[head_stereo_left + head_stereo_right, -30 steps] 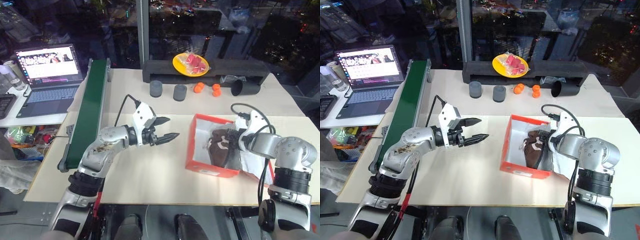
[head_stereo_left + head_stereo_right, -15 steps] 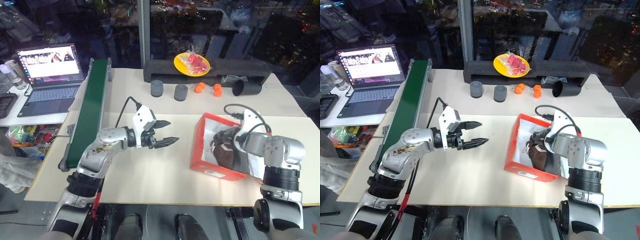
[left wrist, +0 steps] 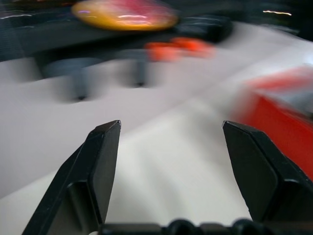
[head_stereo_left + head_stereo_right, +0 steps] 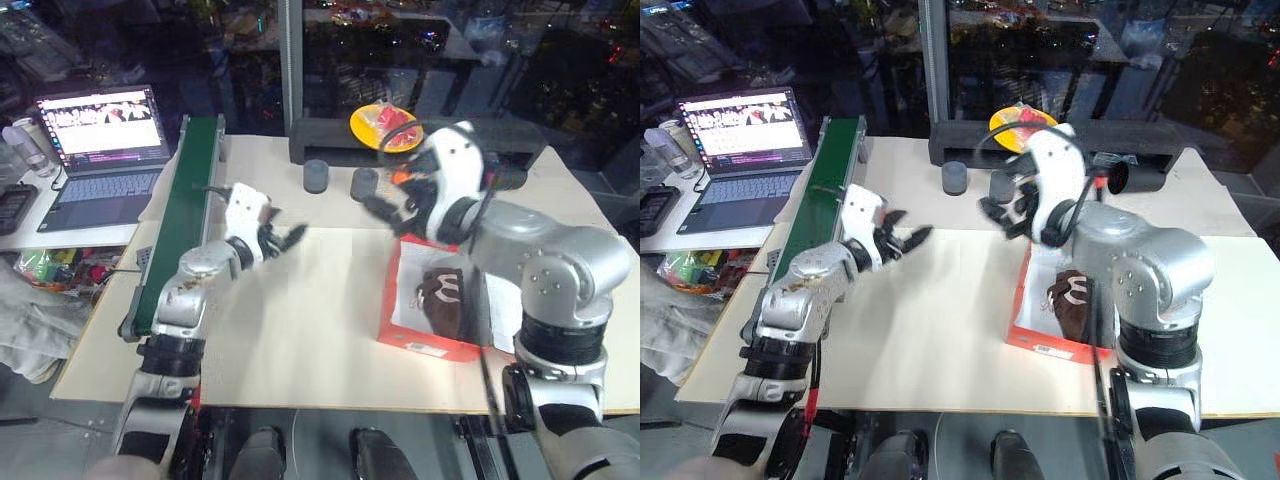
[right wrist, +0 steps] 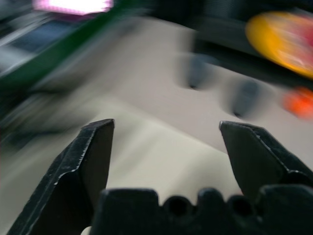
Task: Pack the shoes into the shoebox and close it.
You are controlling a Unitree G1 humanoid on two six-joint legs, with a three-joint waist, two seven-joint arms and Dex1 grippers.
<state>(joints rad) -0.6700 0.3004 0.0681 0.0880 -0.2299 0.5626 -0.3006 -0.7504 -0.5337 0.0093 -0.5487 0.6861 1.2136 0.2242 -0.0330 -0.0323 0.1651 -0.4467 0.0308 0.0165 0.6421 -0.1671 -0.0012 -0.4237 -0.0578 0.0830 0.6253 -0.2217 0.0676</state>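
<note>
A dark brown shoe point(image 4: 443, 302) with white markings lies inside the red-orange shoebox point(image 4: 402, 315), its long axis running along the box, away from the robot. The box sits open on the white table point(image 4: 300, 330). The right gripper point(image 4: 1002, 212) hangs above the box's far end, fingers spread and empty. The left gripper point(image 4: 283, 238) is well apart to the left, fingers also spread and empty.

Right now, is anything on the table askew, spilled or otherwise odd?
Nothing is spilled or damaged. The red shoebox sits slightly angled to the table edge, open, with a dark brown shoe inside. One black cylinder lies on its side near the oranges; that may be deliberate.
</note>
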